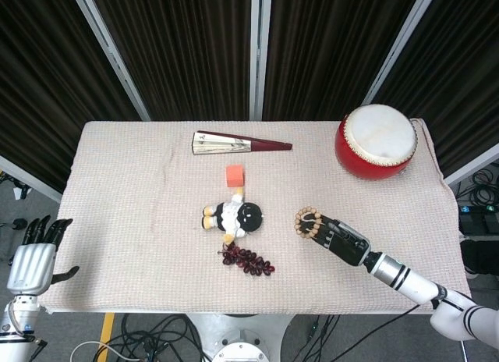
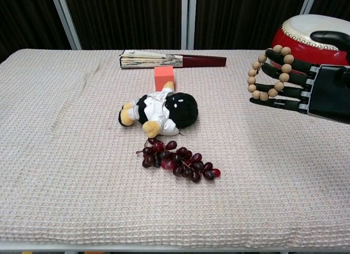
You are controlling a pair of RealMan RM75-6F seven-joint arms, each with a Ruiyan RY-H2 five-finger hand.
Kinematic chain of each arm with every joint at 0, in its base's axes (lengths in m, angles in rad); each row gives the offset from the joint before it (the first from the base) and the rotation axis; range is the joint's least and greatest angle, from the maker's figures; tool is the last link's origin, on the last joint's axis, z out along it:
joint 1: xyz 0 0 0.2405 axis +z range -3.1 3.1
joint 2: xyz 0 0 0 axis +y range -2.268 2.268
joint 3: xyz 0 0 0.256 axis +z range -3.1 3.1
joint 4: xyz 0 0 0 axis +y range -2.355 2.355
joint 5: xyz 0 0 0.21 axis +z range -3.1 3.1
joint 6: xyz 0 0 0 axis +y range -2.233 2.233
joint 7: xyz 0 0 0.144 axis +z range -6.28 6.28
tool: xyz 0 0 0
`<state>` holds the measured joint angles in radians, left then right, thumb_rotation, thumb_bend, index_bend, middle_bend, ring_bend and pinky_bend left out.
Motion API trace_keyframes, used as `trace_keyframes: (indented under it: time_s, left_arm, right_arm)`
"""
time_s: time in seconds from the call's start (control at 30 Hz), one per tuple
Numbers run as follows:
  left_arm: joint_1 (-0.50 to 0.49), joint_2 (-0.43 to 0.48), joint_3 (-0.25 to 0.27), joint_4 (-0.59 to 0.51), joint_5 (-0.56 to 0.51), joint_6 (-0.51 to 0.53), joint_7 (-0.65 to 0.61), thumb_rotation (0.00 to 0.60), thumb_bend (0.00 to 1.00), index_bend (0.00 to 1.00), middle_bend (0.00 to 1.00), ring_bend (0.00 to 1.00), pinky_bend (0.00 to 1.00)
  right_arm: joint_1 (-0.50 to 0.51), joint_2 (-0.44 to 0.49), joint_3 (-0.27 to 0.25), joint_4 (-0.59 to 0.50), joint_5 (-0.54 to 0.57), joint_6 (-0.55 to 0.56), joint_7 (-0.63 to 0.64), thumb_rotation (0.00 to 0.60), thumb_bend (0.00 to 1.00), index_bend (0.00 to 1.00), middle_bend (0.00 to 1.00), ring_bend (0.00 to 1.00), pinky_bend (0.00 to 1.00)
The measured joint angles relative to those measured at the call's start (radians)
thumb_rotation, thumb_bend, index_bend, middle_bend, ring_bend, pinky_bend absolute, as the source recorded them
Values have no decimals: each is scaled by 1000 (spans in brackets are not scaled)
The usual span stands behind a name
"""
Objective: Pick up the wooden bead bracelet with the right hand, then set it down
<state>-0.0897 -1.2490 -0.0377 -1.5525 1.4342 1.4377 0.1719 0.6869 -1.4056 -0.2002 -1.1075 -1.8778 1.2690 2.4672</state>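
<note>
Tan wooden bead bracelet [image 2: 269, 72]; black right hand [image 2: 306, 87]; red drum [image 1: 376, 142] with cream skin; orange cube [image 1: 235, 174]; dark red grapes [image 2: 178, 160]; beige waffle-weave tablecloth [image 1: 125, 206].

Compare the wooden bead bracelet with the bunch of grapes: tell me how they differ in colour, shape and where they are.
The wooden bead bracelet is pale tan; the bunch of grapes is dark red. The bracelet forms an open ring of beads; the grapes form a solid, elongated cluster. The bracelet hangs on the fingers of the right hand, off the table; the grapes lie on the tablecloth below the plush doll. Both are made of small round pieces.
</note>
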Motion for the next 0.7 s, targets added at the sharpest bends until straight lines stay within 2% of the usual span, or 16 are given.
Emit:
trace_keyframes:
  time_s: [0.07,0.17,0.27,0.4,0.47,0.57,0.63,0.7]
  left_arm:
    - [0,1,0,-1,-1,1,2,600,0,142,148,7,16]
    - [1,0,0,1,-3,2,1,600,0,141,148,7,16]
    - [4,-1,2,2,-5,4,-2,600,0,141,148,7,16]
    - [8,-1,2,3,-6,9,-5,600,0,141,148,7,16]
    - [9,-1,2,4,-6,10,-6,600,0,141,148,6,16]
    - [9,-2,2,5,-5,11,-6,600,0,141,148,7,16]
    - [9,-3,2,5,-4,12,-5,600,0,141,148,7,16]
    - [8,-3,2,5,-4,12,-4,600,0,141,148,7,16]
  right_arm:
    - [-5,-16,5,11,4,11,-72,197,128,269,341,3,0]
    - [-13,-37,16,17,20,20,-194,190,216,286,367,34,0]
    - [-23,-54,33,10,49,23,-318,192,301,374,438,98,0]
    - [-41,-73,59,-14,107,26,-446,191,335,486,521,171,0]
    - [-53,-79,71,-28,136,30,-471,192,318,517,539,187,0]
    - [-62,-82,75,-33,150,34,-470,191,213,578,570,218,0]
    - [-65,-81,76,-33,157,35,-462,193,198,615,592,240,0]
    - [-69,-80,79,-34,166,37,-457,196,227,653,613,258,0]
